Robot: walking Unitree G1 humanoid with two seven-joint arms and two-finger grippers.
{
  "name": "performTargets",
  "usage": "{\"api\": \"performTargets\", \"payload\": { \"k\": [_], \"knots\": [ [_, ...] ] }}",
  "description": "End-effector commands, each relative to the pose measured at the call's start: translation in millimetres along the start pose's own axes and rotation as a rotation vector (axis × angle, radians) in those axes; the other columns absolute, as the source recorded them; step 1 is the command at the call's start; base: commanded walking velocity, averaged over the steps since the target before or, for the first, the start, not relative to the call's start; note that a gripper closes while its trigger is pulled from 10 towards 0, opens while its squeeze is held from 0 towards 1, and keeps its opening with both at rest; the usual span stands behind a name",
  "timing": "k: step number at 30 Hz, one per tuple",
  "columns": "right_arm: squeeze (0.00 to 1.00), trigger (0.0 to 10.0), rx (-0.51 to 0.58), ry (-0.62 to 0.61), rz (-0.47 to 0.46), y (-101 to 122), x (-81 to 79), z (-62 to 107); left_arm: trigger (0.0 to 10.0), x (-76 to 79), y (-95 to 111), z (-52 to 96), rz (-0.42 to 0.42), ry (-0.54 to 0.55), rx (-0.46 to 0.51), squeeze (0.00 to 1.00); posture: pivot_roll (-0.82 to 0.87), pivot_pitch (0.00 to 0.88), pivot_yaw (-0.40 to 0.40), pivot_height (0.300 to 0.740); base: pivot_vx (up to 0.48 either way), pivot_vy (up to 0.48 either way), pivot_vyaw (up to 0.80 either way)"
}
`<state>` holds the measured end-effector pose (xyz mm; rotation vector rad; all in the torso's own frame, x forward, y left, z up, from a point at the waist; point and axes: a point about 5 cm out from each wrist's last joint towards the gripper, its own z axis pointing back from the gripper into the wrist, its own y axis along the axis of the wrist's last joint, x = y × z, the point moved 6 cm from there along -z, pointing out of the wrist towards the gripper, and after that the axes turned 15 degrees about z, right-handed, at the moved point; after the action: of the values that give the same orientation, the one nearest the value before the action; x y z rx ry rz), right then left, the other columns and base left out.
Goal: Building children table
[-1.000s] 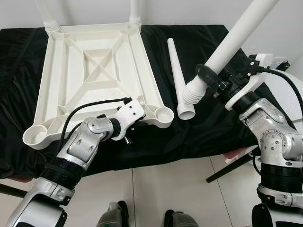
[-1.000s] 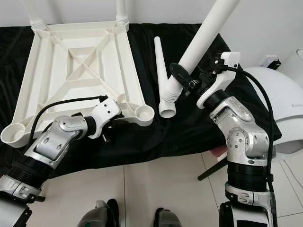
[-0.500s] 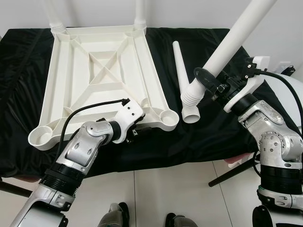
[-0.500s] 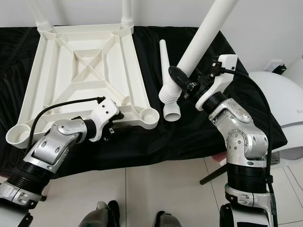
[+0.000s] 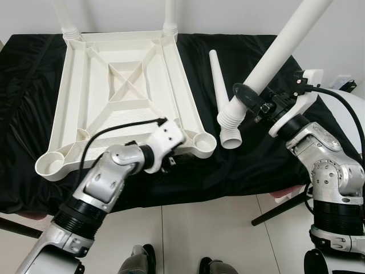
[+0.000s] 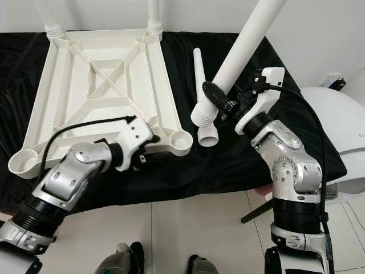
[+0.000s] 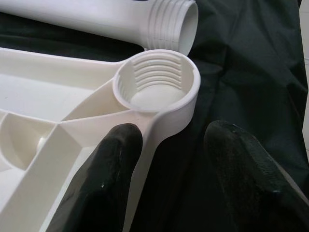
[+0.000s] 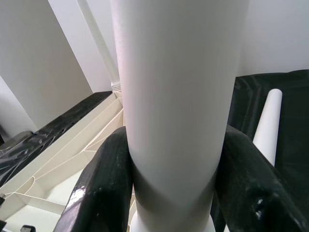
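Your head cameras look steeply down over the upturned table top. Your left wrist camera sits close behind its near corner socket; the right wrist camera hugs the held table leg.

Lying upturned on the cloth: the tabletop. Resting right of it: a loose leg. Hanging just right of the near corner socket: a held leg.

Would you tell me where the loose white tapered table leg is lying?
The loose white tapered leg lies on the black cloth, between the upturned white tabletop and the right gripper.
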<state>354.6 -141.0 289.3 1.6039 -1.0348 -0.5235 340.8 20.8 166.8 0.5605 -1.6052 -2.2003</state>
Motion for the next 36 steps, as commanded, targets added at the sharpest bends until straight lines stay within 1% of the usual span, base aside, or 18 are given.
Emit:
{"api": "performTargets", "payload": {
  "k": [1,5,13,15,16,18,19,21,22,24,25,26,27,29,32,34,36],
  "knots": [
    [0.00,10.0,0.031,0.014,0.018,9.1,-2.7,1.6,10.0,11.7,-8.2,-1.5,0.000,-0.072,-0.029,0.00,-0.04,0.186,0.002,0.740,0.000,0.000,0.00],
    [0.00,10.0,0.029,0.010,0.022,9.6,-2.1,2.7,10.0,15.9,-11.5,-4.7,0.004,-0.085,-0.037,0.00,-0.05,0.191,0.003,0.740,0.000,0.000,0.00],
    [0.00,10.0,0.027,0.007,0.023,9.8,-1.5,3.3,10.0,13.1,-16.2,-5.1,0.007,-0.071,-0.051,0.00,-0.05,0.193,0.003,0.740,0.000,0.000,0.00],
    [0.00,10.0,0.026,0.006,0.023,9.9,-1.2,3.3,10.0,10.4,-19.1,-4.4,0.008,-0.059,-0.061,0.00,-0.05,0.194,0.003,0.740,0.000,0.000,0.00],
    [0.00,10.0,0.026,0.005,0.024,9.8,-1.3,3.0,10.0,5.4,-22.9,-4.5,-0.006,-0.029,-0.075,0.00,-0.05,0.195,0.003,0.740,0.000,0.000,0.00],
    [0.00,10.0,0.027,0.007,0.023,10.2,-1.7,2.5,10.0,-6.2,-29.6,-5.7,0.006,0.040,-0.103,0.00,-0.05,0.196,0.003,0.740,0.000,0.000,0.00],
    [0.00,10.0,0.027,0.007,0.023,10.2,-1.7,2.5,10.0,-6.2,-29.6,-5.7,0.006,0.040,-0.103,0.00,-0.05,0.196,0.003,0.740,0.000,0.000,0.00],
    [0.00,10.0,0.028,0.006,0.023,10.4,-1.9,2.2,10.0,-13.9,-31.5,-6.6,0.018,0.083,-0.112,0.00,-0.05,0.196,0.003,0.740,0.000,0.000,0.00],
    [0.00,10.0,0.028,0.006,0.023,10.4,-1.9,2.2,10.0,-13.9,-31.5,-6.6,0.018,0.083,-0.112,0.00,-0.05,0.196,0.003,0.740,0.000,0.000,0.00],
    [0.00,10.0,0.028,0.005,0.023,10.7,-2.0,2.3,10.0,-20.3,-33.0,-7.2,0.025,0.120,-0.119,0.00,-0.05,0.197,0.005,0.740,0.000,0.000,0.00],
    [0.00,10.0,0.028,0.005,0.023,10.7,-2.0,2.3,10.0,-20.3,-33.0,-7.2,0.025,0.120,-0.119,0.00,-0.05,0.197,0.005,0.740,0.000,0.000,0.00],
    [0.00,10.0,0.028,0.003,0.023,10.8,-1.8,2.4,10.0,-24.8,-33.9,-7.6,0.048,0.140,-0.121,0.00,-0.05,0.197,0.005,0.740,0.000,0.000,0.00],
    [0.00,10.0,0.029,0.002,0.023,10.9,-1.8,2.5,10.0,-27.7,-33.5,-7.7,0.051,0.152,-0.118,0.00,-0.05,0.197,0.005,0.740,0.000,0.000,0.00],
    [0.00,10.0,0.029,0.002,0.024,10.9,-1.7,2.5,10.0,-29.3,-32.9,-7.8,0.052,0.158,-0.116,0.00,-0.05,0.197,0.005,0.740,0.000,0.000,0.00],
    [0.00,10.0,0.028,-0.001,0.024,10.8,-1.2,2.9,10.0,-32.1,-25.6,-8.5,0.077,0.172,-0.082,0.00,-0.05,0.196,0.005,0.740,0.000,0.000,0.00],
    [0.00,10.0,0.028,-0.001,0.024,10.6,-1.1,2.9,10.0,-32.1,-23.5,-8.6,0.081,0.171,-0.072,0.00,-0.05,0.196,0.005,0.740,0.000,0.000,0.00],
    [0.00,10.0,0.028,0.002,0.019,9.9,-1.7,3.0,10.0,-28.6,-17.7,-9.0,0.087,0.147,-0.044,0.00,-0.05,0.194,0.004,0.740,0.000,0.000,0.00]
  ]
}}
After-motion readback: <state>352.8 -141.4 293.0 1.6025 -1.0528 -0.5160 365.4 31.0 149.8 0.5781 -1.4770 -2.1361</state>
